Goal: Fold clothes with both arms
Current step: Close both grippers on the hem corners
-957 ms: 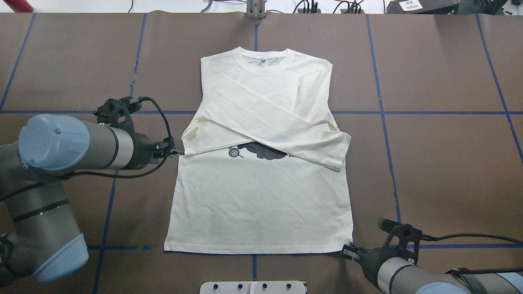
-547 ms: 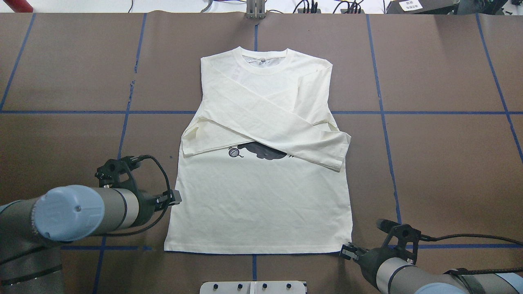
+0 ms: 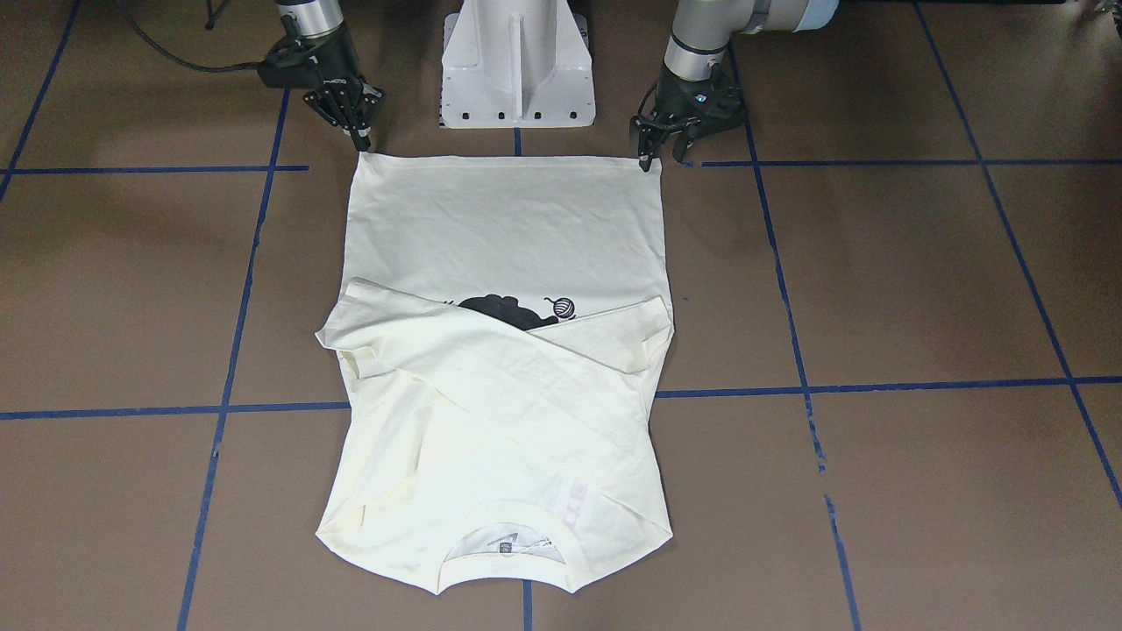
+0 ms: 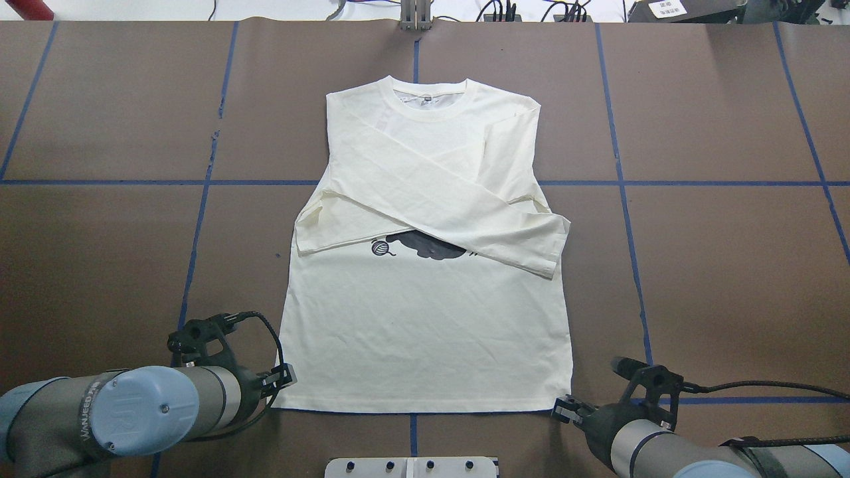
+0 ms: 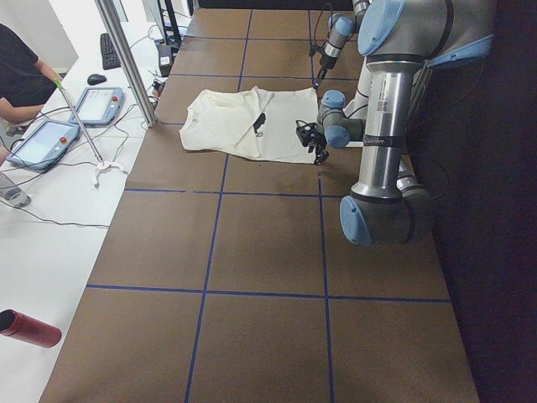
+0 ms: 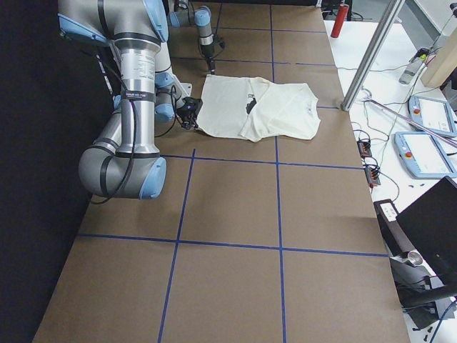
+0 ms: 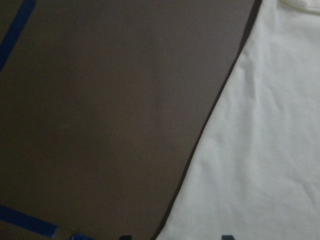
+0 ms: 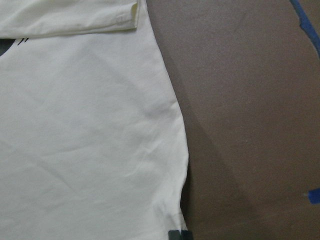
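The cream T-shirt [image 4: 425,332] lies flat on the table, collar at the far end, both sleeves crossed over the chest and partly covering the black cat print [image 4: 425,245]. My left gripper [image 4: 287,380] sits at the hem's lower-left corner. In the front view the left gripper [image 3: 662,158] is open, its fingers either side of that corner. My right gripper [image 4: 561,409] is at the hem's lower-right corner. It looks shut on that corner in the front view [image 3: 362,140], and one dark fingertip [image 8: 180,235] shows at the cloth edge.
The white pedestal [image 3: 517,61] stands between the arms, just behind the hem. Blue tape lines [image 4: 624,182] cross the brown table. A bench with tablets [image 5: 42,143] and a seated person [image 5: 21,63] runs along the far side. A red bottle [image 5: 29,329] stands there.
My left arm has moved from the sleeve cuff at the shirt's left side back towards the robot, to the lower-left hem corner. The right arm and the shirt have stayed still.
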### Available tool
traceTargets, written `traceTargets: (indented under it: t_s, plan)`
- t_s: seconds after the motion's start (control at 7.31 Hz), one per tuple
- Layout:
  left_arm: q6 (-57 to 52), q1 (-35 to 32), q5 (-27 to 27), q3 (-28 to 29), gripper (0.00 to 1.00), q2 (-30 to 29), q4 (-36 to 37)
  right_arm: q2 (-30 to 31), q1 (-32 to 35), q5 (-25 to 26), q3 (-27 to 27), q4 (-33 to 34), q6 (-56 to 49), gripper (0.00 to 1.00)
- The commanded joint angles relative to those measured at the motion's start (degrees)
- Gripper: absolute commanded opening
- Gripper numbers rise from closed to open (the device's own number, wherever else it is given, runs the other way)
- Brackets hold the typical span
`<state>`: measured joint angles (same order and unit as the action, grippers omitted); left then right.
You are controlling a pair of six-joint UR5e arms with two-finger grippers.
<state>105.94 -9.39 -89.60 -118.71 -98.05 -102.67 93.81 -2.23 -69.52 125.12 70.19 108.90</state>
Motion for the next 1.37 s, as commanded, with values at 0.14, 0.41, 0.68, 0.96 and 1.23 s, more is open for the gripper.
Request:
traceTargets:
  t_s: [0.14,0.41,0.68,0.96,1.23]
  plan:
    - [0.14,0.87,0.22,1.02,0.64,-0.39,0.01,0.06,0.03,0.0,0.04,-0.05,0.0,0.0]
    - [0.06,1.04,0.22,2.07,0.64,-0.47,-0.07,-0.03,0.03,0.0,-0.05,0.03,0.0,0.0]
    - [0.05,1.48,0.13,2.08,0.58,-0.56,-0.07,-0.03,0.03,0.0,0.04,0.03,0.0,0.0]
    - [-0.03,1.66,-0.05,2.08,0.43,-0.65,0.01,0.06,0.03,0.0,0.04,0.03,0.0,0.0]
    - [0.14,1.75,-0.05,2.17,0.0,-1.09,0.1,0.06,0.03,0.0,0.04,-0.05,0.0,0.0]
